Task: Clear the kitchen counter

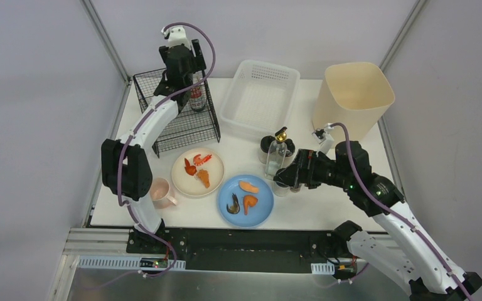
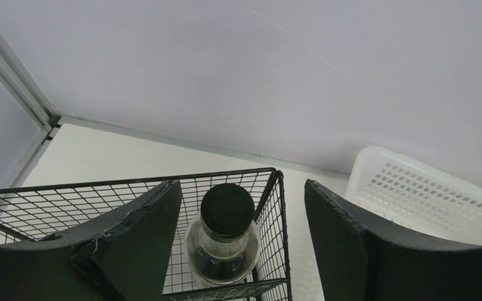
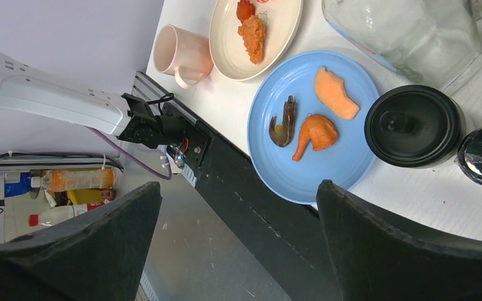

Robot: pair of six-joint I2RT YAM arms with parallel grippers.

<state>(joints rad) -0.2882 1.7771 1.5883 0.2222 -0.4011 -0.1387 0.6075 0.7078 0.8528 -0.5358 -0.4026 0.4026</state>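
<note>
The white kitchen counter [image 1: 326, 207] holds a cream plate [image 1: 198, 182] with fried food and shrimp, a blue plate [image 1: 260, 213] with three food pieces, a pink mug [image 1: 161, 192], a clear bottle with a gold top [image 1: 277, 153] and black-lidded jars [image 1: 265, 144]. My left gripper [image 1: 184, 81] is open above a black-capped glass bottle [image 2: 226, 210] standing in the black wire rack [image 1: 176, 119]. My right gripper [image 1: 282, 177] is open and empty, high above the jars beside the blue plate [image 3: 314, 125].
A white perforated basket [image 1: 259, 97] stands at the back middle and a beige bin [image 1: 353, 94] at the back right. In the right wrist view a black-lidded jar [image 3: 414, 125] sits right of the blue plate, with the counter's front edge below.
</note>
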